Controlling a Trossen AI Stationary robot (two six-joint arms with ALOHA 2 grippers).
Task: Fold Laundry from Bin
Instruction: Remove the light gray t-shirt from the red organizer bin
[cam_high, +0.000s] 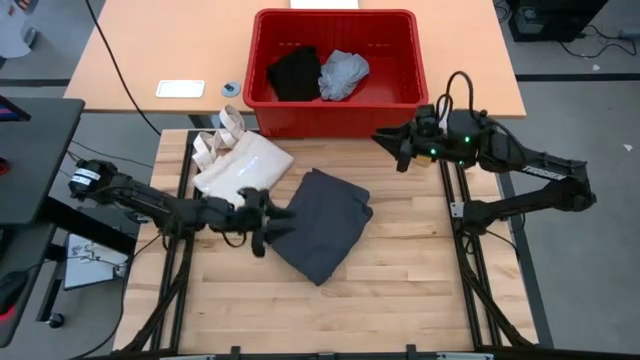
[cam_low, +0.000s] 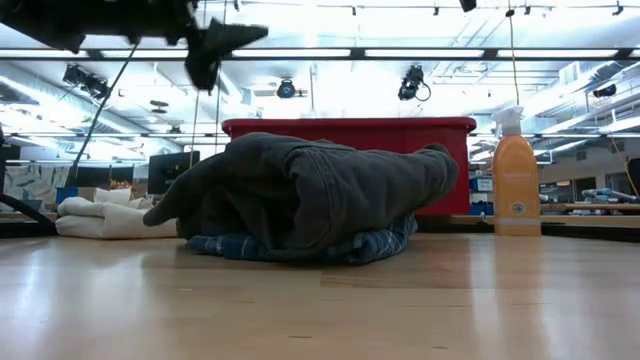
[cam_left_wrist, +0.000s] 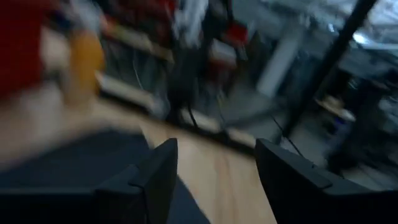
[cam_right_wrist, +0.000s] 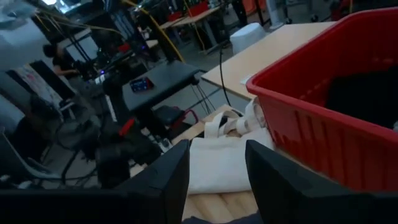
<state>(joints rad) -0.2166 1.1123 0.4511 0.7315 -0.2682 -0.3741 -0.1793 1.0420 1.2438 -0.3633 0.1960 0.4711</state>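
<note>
The left gripper (cam_high: 272, 228) hovered at the left edge of the dark grey garment (cam_high: 325, 235), fingers (cam_left_wrist: 155, 180) parted with bare table showing between them and nothing held. That arm's wrist view was smeared, so the bin and bottle appeared there only as colour patches. The right gripper (cam_high: 392, 148) hung above the table's far right corner, just in front of the red bin (cam_high: 340, 110), fingers (cam_right_wrist: 171, 180) apart and empty.

The dark grey garment lay folded at the table's centre. In the low view it covered a blue plaid shirt (cam_low: 375, 247), of which only an edge showed beneath; the high view hid that shirt entirely. A cream tote bag (cam_high: 240, 165) lay flat just left of the garment, its handles toward the bin.

The bin stood on the adjoining tan table (cam_high: 180, 50), against the work table's far edge. It held a black piece (cam_high: 293, 73) and a light grey piece (cam_high: 343, 73) side by side, touching; the low view showed only the bin's wall.

An orange spray bottle (cam_low: 516, 175) stood right of the bin in the low view; its label could not be read
</note>
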